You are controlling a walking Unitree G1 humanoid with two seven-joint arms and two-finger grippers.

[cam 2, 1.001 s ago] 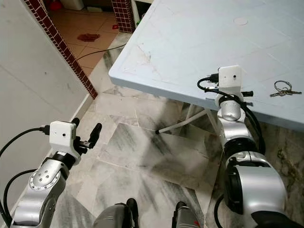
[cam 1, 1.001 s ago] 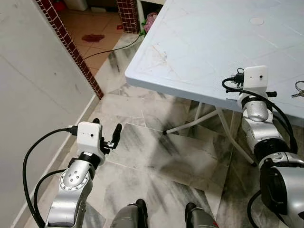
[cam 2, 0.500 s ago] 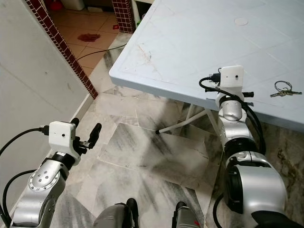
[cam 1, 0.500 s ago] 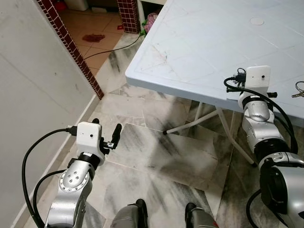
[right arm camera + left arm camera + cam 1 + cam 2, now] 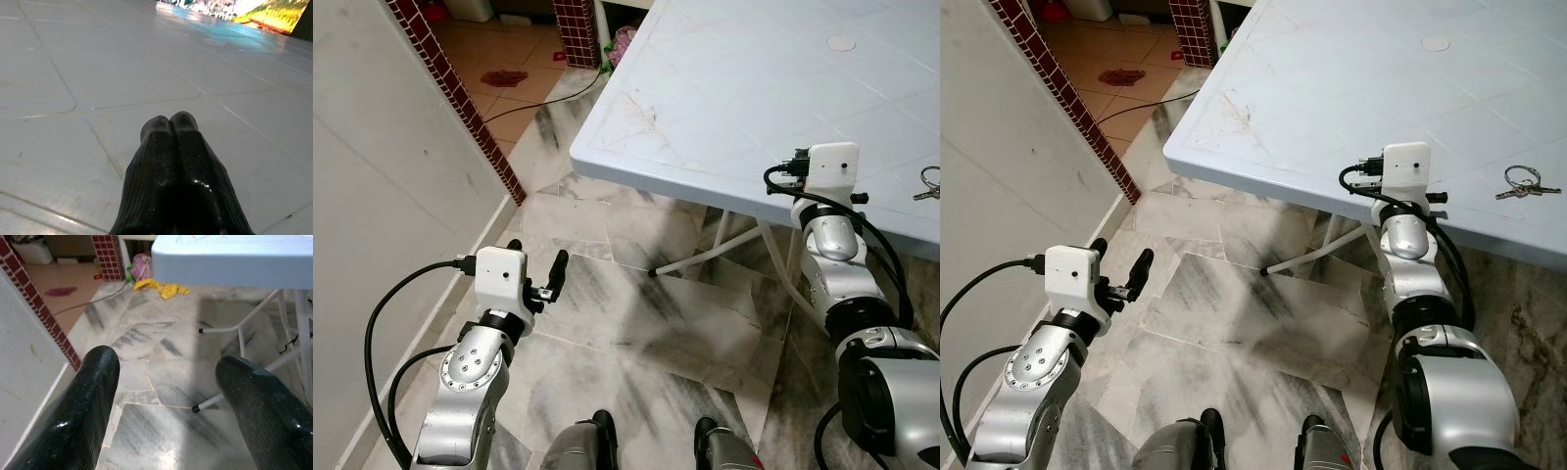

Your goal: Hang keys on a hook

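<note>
A bunch of keys (image 5: pixel 1523 182) on a metal ring lies on the pale blue plastic table (image 5: pixel 1332 88), near its front edge at the right. My right gripper (image 5: pixel 169 121) is shut with nothing in it. It hovers low over the tabletop, to the left of the keys and apart from them. Its white wrist camera box (image 5: pixel 1405 166) covers the fingers in the eye views. My left gripper (image 5: pixel 536 257) is open and empty, held at about table height over the marble floor (image 5: pixel 636 313) to the left of the table.
A white wall (image 5: pixel 382 196) with a red brick edge (image 5: pixel 460 98) runs along the left. White table legs (image 5: pixel 715 250) stand under the table. A black cable (image 5: pixel 543 98) crosses the floor, and yellow cloth (image 5: pixel 164 288) and a pink bag (image 5: pixel 141 271) lie beyond.
My right gripper has shifted a little to the left and back toward the table's front edge, farther from the keys. The left arm has barely moved.
</note>
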